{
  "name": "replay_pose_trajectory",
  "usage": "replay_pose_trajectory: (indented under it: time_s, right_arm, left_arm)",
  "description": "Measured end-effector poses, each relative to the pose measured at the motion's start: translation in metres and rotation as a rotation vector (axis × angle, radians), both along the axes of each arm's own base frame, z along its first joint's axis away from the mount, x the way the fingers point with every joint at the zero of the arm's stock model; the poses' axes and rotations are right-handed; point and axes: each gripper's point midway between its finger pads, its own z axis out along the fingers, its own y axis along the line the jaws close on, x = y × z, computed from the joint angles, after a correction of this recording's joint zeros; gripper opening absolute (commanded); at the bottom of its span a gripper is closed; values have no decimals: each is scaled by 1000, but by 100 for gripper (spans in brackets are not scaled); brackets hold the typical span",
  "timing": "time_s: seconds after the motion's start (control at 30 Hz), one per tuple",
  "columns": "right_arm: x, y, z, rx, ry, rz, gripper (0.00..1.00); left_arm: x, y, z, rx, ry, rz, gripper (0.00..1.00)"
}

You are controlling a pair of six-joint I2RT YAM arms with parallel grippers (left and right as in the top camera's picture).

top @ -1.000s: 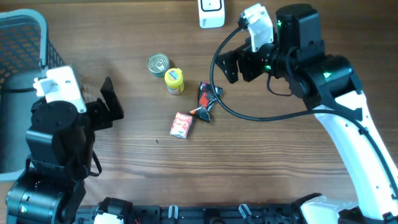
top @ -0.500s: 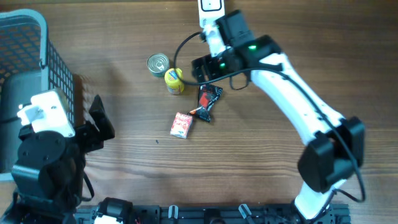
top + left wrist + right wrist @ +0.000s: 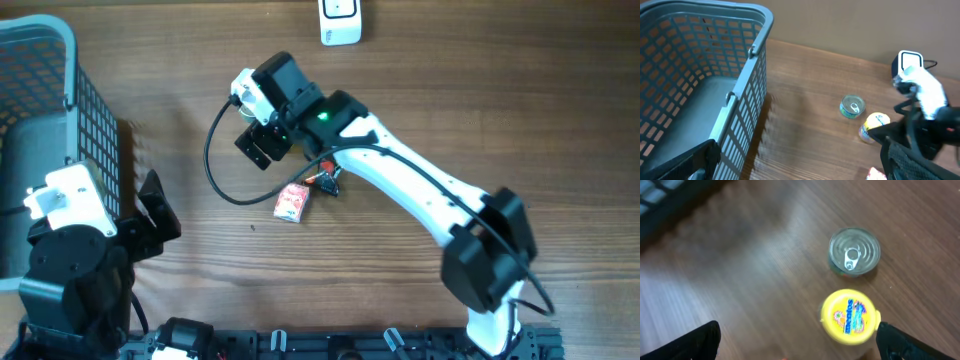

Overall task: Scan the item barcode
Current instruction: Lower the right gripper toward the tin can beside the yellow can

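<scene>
Several small items lie mid-table. A silver pull-tab can (image 3: 854,251) and a yellow-lidded tub (image 3: 848,316) stand side by side; the left wrist view also shows the can (image 3: 852,106) and tub (image 3: 873,125). My right arm covers both in the overhead view. A red box (image 3: 292,201) and a dark wrapper (image 3: 326,181) lie nearby. No barcode shows. The white scanner (image 3: 340,20) stands at the back edge. My right gripper (image 3: 262,146) hangs open above the tub, which sits just inside its right finger (image 3: 907,345). My left gripper (image 3: 158,210) stands open by the basket, holding nothing.
A grey mesh basket (image 3: 45,90) fills the left side, close against my left gripper (image 3: 805,170). The right arm's cable (image 3: 215,170) loops over the wood left of the red box. The scanner (image 3: 910,62) has a cord running off to its right.
My right arm has swept from the back right, across the table to the left, and now hangs over the can and tub. The left arm has drawn back toward the front edge.
</scene>
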Motion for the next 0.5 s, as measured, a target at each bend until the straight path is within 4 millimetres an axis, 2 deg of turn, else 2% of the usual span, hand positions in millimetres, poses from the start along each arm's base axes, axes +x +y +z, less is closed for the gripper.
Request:
replay_pose_trajectory:
  time_s: [0.1, 0.13, 0.3, 0.5]
  right_arm:
    - [11, -5, -37, -68, 18, -34, 100]
    - [14, -5, -41, -74, 13, -38, 100]
    - [33, 0, -35, -53, -73, -76, 100]
    - [45, 3, -31, -30, -114, -101, 100]
  left_arm:
    - [0, 1, 0, 0, 1, 4, 100]
    - [0, 1, 0, -1, 2, 4, 100]
    - [-1, 1, -2, 1, 10, 4, 100]
    - [-3, 1, -5, 5, 24, 4, 100]
